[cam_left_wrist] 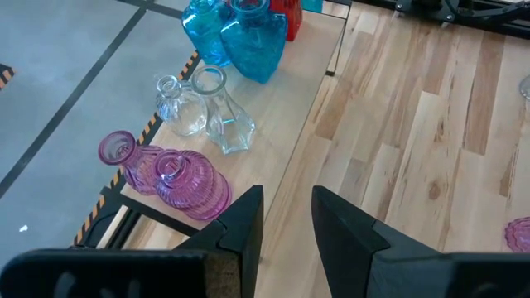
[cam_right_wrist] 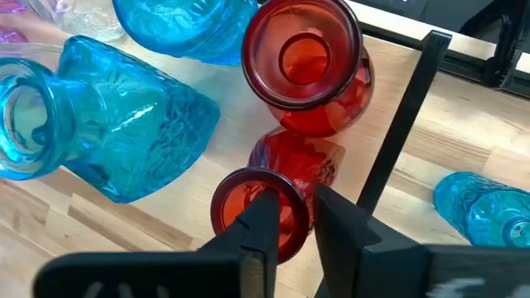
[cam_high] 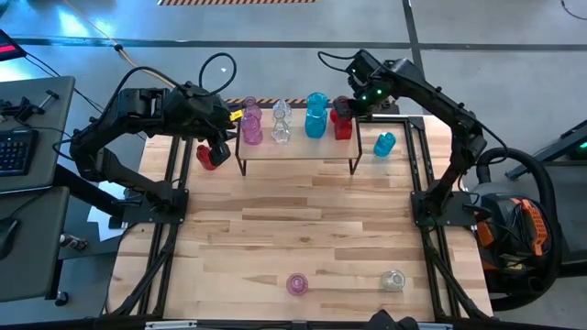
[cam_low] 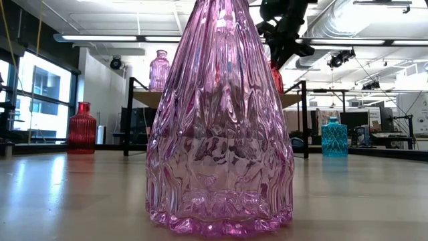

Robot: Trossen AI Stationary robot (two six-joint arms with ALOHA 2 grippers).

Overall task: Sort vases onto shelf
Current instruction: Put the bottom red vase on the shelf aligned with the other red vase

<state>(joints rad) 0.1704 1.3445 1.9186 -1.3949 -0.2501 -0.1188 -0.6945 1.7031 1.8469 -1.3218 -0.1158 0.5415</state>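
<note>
Pink vase (cam_low: 219, 120) standing closest on the table (cam_high: 303, 238), filling the low view.

Right claw (cam_right_wrist: 290, 217) straddling a red vase's (cam_right_wrist: 277, 194) rim on the shelf (cam_high: 295, 147), slightly parted, grip uncertain; left claw (cam_left_wrist: 286, 219) hovering narrowly open, holding nothing.

occluded: shelf (cam_low: 294, 100) behind pink vase (cam_low: 221, 120) | cropped: vase top | right jaws contact unclear

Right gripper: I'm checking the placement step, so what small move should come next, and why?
Probably open a little wider and lift straight up. The right gripper straddles the rim of a red vase that seems to stand on the shelf, close beside another red vase.
</note>
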